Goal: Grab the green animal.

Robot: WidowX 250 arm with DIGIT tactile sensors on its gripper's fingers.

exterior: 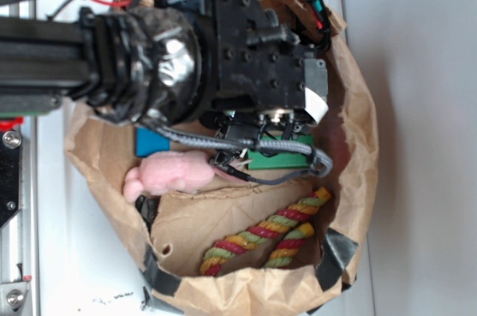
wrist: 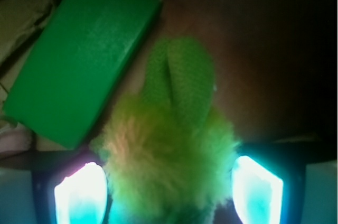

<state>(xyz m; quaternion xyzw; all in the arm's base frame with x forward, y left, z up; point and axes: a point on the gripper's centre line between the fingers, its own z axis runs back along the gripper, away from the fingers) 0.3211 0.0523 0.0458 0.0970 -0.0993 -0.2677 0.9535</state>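
- You have the claw (wrist: 169, 192) spread wide, one fingertip (wrist: 82, 195) on each side of the green animal (wrist: 169, 150), which sits in the gap between them at the bottom of the wrist view.
- The pads look close to the fur on both sides, but the glare on them is strong, so you cannot be sure whether they touch it yet.
- The toy lies down inside the paper bag (exterior: 358, 137), just beside the flat green block (wrist: 84, 55); from outside the arm hides the toy completely.
- Expect it to be very light and soft: the fuzzy body will squash under the pads, so it will likely need a deep close before the grip firms up.
- Take it across the fluffy round body, where it is widest and already centred between the fingers.
- Avoid the two darker knitted limbs (wrist: 182, 76) reaching away from you; they look thin and floppy and would probably slip or dangle.
- Nothing here is fragile, and fur should give good friction.
- Mind the block's edge near the left-hand pad, and the pink plush (exterior: 171, 174) and rope toy (exterior: 268, 238) nearer the bag's other walls.
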